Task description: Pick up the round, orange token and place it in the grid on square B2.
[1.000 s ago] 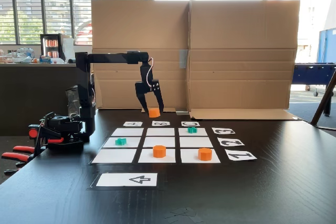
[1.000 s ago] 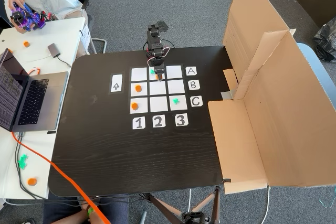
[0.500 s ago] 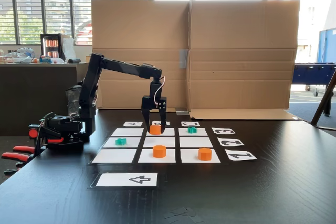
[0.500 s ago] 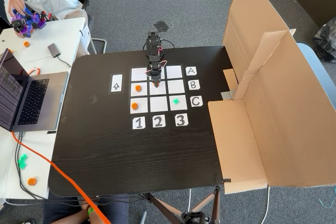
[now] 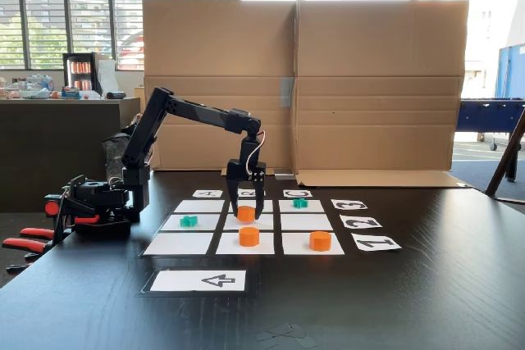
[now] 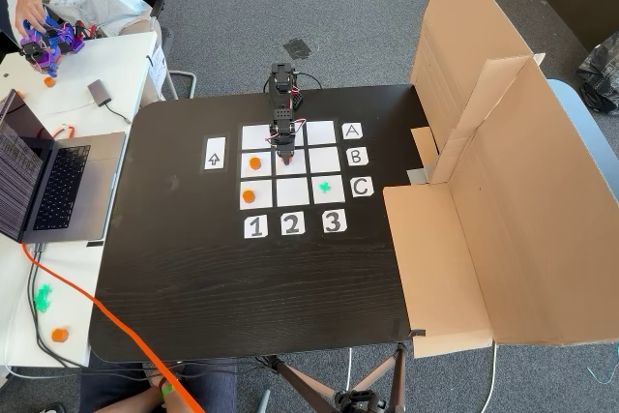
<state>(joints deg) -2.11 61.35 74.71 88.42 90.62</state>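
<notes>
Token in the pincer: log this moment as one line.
pincer: shut on token | token: low over B2 | release: not yet

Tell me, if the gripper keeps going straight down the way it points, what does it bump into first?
Probably square B2. The gripper points down, shut on the round, orange token, just over that middle paper of the grid. Whether the token already touches it is unclear.

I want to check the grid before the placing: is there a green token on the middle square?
No. In the front fixed view the gripper holds an orange token over the middle square; the green tokens lie elsewhere.
</notes>
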